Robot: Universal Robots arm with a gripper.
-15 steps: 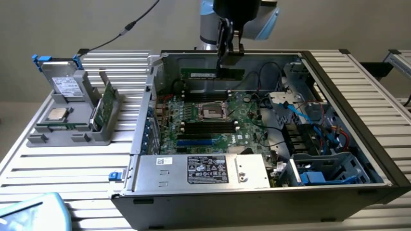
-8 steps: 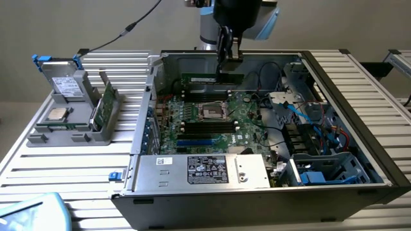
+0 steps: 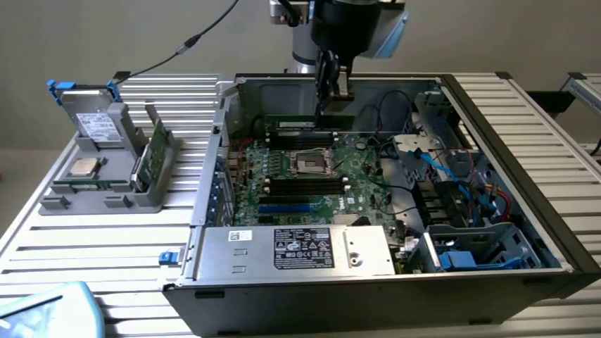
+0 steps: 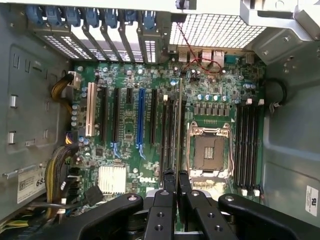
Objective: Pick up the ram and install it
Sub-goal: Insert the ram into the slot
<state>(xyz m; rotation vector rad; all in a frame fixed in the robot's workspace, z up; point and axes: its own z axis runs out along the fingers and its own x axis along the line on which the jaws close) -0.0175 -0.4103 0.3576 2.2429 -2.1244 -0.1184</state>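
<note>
I'm at a lab test bench. Open PC tower point(image 3: 376, 306) on a slatted aluminium table point(image 3: 122, 246). Grey parts fixture point(image 3: 94, 201) alongside.

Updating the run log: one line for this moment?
pincer shut on ram | ram on edge at memory slots beside empty CPU socket | seating unclear

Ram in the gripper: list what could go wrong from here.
1. The ram, pinched by the gripper over the memory slots, may sit slightly off the slot line and jam when pressed.
2. The bare processor socket lies right beside those slots; a slip could strike it.
</note>
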